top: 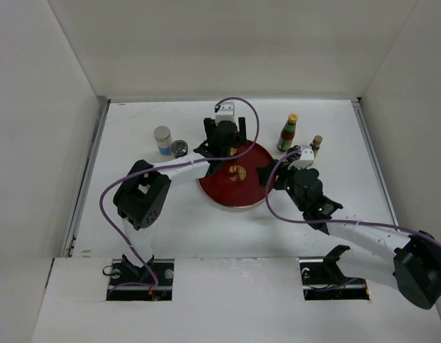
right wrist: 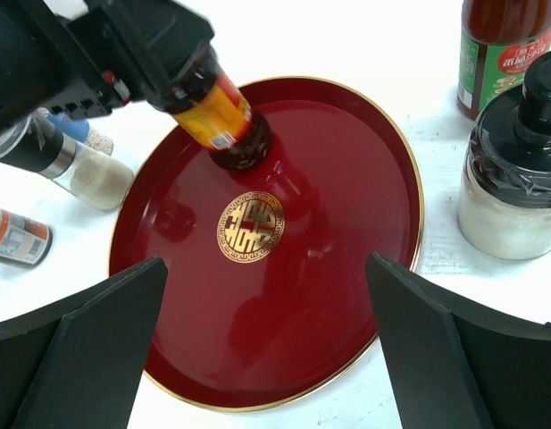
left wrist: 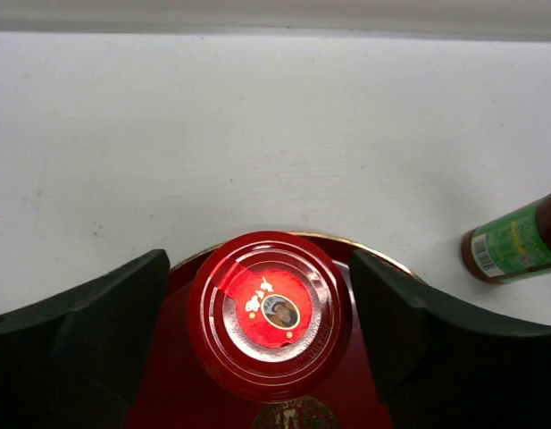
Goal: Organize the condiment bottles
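Note:
A red-lidded jar (left wrist: 269,313) stands on the far part of the round dark-red tray (top: 238,193). My left gripper (left wrist: 260,257) is over it, open, with a finger on each side of the lid. In the right wrist view the jar's yellow-labelled body (right wrist: 223,114) rests on the tray (right wrist: 346,223). My right gripper (right wrist: 266,261) is open and empty over the tray's right edge. An orange-capped sauce bottle (top: 288,132) and a black-capped jar (right wrist: 512,179) stand to the right of the tray. A white grey-capped shaker (top: 162,139) and a silver-lidded jar (top: 179,148) stand to its left.
White walls close the table in at the back and on both sides. The sauce bottle also shows at the right edge of the left wrist view (left wrist: 516,246). A small bottle (right wrist: 16,237) sits at the far left in the right wrist view.

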Tool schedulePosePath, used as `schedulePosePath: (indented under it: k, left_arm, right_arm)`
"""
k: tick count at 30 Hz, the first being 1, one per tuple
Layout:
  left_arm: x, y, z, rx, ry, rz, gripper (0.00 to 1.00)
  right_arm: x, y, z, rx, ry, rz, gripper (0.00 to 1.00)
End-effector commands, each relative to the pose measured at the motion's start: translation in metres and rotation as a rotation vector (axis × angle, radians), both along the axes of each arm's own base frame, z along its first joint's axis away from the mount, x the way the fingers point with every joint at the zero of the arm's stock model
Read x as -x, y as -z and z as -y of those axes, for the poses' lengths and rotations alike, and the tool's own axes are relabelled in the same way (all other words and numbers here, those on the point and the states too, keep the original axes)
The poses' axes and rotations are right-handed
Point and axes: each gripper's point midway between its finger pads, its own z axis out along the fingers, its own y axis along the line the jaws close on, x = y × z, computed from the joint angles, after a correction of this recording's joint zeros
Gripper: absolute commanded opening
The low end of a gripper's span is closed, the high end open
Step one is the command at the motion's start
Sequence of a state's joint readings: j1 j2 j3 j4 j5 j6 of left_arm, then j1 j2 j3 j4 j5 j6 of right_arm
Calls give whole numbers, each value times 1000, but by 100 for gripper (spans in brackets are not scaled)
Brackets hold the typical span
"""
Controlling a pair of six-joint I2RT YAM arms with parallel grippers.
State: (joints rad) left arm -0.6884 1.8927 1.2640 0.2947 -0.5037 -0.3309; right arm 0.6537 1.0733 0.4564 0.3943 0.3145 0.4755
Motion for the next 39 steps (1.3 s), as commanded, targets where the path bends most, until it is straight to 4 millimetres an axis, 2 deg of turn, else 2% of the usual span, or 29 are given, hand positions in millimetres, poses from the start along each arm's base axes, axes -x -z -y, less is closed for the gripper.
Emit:
schedulePosePath:
  k: [1, 3, 5, 6, 8, 9, 11, 13, 16, 17, 19, 23, 29, 33, 39]
  left_arm:
    - [6, -59, 7, 122, 6, 139, 85]
    - [22, -68, 1, 130, 4, 151, 91]
    - [41, -79, -6, 148, 3, 171, 95]
    - [52, -83, -10, 160, 6, 183, 97]
    - [76, -92, -21, 190, 10, 209, 97]
    - [90, -92, -27, 205, 12, 217, 97]
    - [113, -88, -35, 228, 23, 222, 96]
    - [137, -78, -44, 251, 37, 213, 94]
    - [167, -63, -56, 304, 72, 187, 92]
    - [178, -57, -58, 331, 88, 175, 91]
    - [194, -55, -63, 380, 117, 176, 91]
    - [208, -51, -81, 411, 122, 193, 91]
    - [213, -45, -96, 438, 107, 212, 91]
    - [214, -39, -94, 438, 114, 208, 92]
    - [211, -35, -90, 449, 122, 215, 92]
  right_arm:
    - [-4, -21, 2, -53, 18, 58, 100]
    - [-3, -22, 2, -55, 16, 63, 100]
    - [-2, -27, 2, -61, 16, 74, 92]
    - [-1, -29, 3, -66, 16, 78, 83]
    - [0, -34, 4, -74, 16, 86, 55]
    - [1, -38, 7, -77, 25, 90, 46]
    - [1, -49, 16, -73, 70, 97, 42]
    - [-1, -56, 29, -46, 125, 91, 48]
    - [-13, -57, 58, 36, 222, 59, 78]
    - [-18, -55, 64, 61, 237, 41, 86]
    - [-28, -49, 78, 112, 278, 0, 94]
    - [-45, -31, 106, 196, 358, -95, 100]
    - [-67, -13, 96, 268, 313, -173, 100]
    - [-79, -1, 93, 292, 313, -208, 100]
    - [-93, 17, 98, 328, 359, -241, 100]
